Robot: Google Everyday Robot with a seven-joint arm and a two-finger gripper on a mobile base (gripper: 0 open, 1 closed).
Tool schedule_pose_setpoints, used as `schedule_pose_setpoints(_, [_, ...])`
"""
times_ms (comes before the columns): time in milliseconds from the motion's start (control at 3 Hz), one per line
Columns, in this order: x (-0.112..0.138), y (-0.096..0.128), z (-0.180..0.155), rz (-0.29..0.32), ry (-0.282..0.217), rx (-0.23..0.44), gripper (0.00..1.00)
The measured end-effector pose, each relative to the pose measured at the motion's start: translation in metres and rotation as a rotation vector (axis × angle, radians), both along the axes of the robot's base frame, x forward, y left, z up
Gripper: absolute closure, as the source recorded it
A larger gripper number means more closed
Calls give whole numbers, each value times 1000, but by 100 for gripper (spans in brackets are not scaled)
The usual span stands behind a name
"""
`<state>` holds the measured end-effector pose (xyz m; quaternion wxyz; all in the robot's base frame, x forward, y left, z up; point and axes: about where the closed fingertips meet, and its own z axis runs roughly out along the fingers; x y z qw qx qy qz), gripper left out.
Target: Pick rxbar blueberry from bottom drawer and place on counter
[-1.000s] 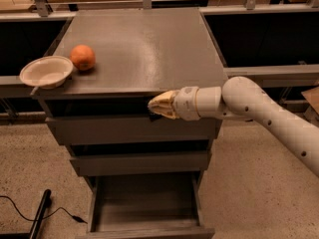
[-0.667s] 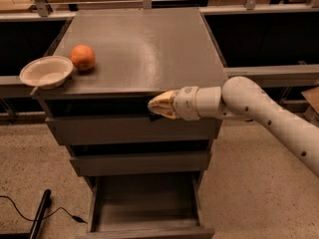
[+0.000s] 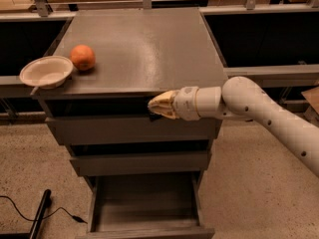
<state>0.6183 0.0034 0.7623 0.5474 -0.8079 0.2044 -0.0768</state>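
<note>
My gripper (image 3: 158, 105) is at the front edge of the counter (image 3: 144, 49), level with its top, pointing left. Its tan fingers are closed together, and a small dark piece of the rxbar blueberry (image 3: 153, 116) shows just under the fingertips, against the dark gap above the top drawer. The bottom drawer (image 3: 144, 208) is pulled open below, and its tray shows nothing inside. My white arm reaches in from the right.
An orange (image 3: 82, 57) and a pale bowl (image 3: 47, 71) sit at the counter's left edge. Two upper drawers (image 3: 134, 128) are closed. A black cable and rod (image 3: 40, 218) lie on the floor at the lower left. Pale wooden tables stand behind.
</note>
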Motion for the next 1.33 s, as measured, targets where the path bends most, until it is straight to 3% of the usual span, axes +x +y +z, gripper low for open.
schedule_pose_setpoints(333, [0,0,0,0,0,0,100])
schedule_pose_setpoints(1333, [0,0,0,0,0,0,100])
